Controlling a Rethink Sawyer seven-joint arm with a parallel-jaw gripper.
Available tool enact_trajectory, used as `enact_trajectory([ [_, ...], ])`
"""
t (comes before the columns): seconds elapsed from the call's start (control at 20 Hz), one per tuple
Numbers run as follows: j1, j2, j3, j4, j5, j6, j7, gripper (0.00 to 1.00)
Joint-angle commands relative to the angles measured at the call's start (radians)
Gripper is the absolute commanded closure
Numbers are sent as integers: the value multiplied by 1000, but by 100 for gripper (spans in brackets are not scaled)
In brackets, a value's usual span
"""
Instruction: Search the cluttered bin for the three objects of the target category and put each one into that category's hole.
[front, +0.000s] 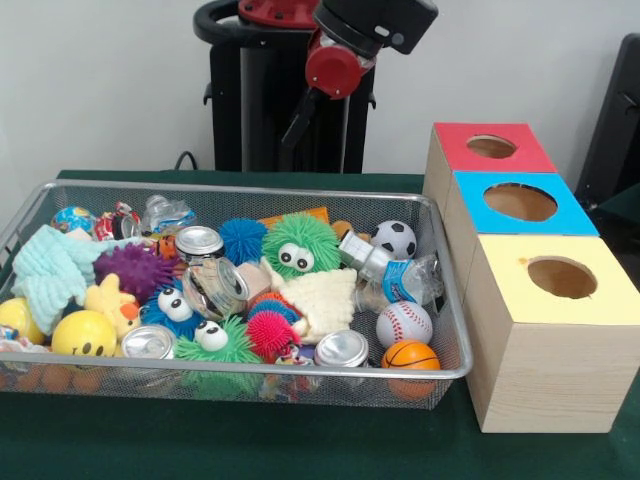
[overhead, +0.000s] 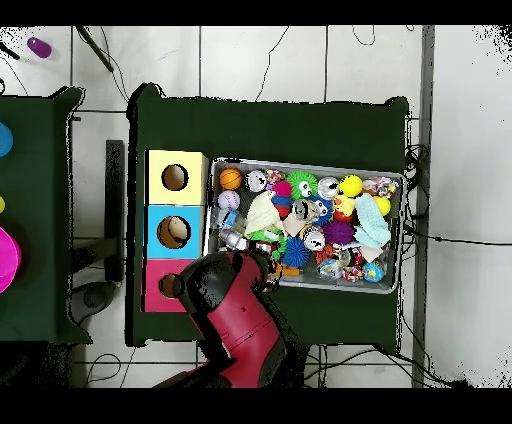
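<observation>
A wire mesh bin (front: 240, 190) holds a heap of toys. At its right end lie a soccer ball (front: 394, 238), a baseball (front: 404, 323) and a basketball (front: 410, 356). Three metal cans (front: 199, 241) (front: 148, 342) (front: 341, 348) sit among fuzzy balls with eyes (front: 300, 245). Beside the bin stand three boxes, each with a round hole: red (front: 491, 147), blue (front: 520, 202), yellow (front: 561, 277). The red and black arm (front: 340, 60) hangs high behind the bin. Its slim black gripper (front: 297, 125) points down, away from every object. In the overhead view the arm (overhead: 235, 320) covers the bin's corner by the red box (overhead: 160, 285).
A clear plastic bottle (front: 395, 275), a glass jar (front: 215, 285), a yellow smiley ball (front: 84, 333), a mint cloth (front: 50, 270) and a white fuzzy toy (front: 320, 300) fill the bin. The green table (front: 300, 440) carries bin and boxes. A second table (overhead: 30, 200) stands at the left.
</observation>
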Motion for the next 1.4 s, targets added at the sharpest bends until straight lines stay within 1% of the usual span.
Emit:
enact_trajectory([
  [0.05, -116, -99, 339, -10, 53, 82, 142, 0],
  [0.1, -120, -101, 344, -12, 46, 87, 150, 0],
  [0.15, -137, -121, 385, 17, 73, 70, 128, 0],
  [0.2, -149, -137, 411, 28, 84, 61, 112, 0],
  [0.25, -161, -157, 435, 52, 98, 30, 82, 0],
  [0.4, -168, -173, 458, 71, 77, 1, 69, 0],
  [0.45, -173, -187, 480, 91, 85, -25, 51, 0],
  [0.55, -178, -196, 503, 106, 82, -47, 58, 0],
  [0.75, -174, -202, 508, 114, 52, -28, 108, 0],
  [0.8, -169, -199, 500, 108, 38, -18, 126, 0],
  [0.85, -159, -191, 505, 107, 39, -17, 152, 0],
  [1.0, -134, -177, 489, 89, 22, -6, 215, 0],
  [1.15, -111, -171, 500, 86, 42, -34, 244, 0],
  [1.25, -116, -176, 527, 95, 75, -68, 236, 0],
  [1.4, -140, -202, 599, 127, 150, -141, 185, 0],
])
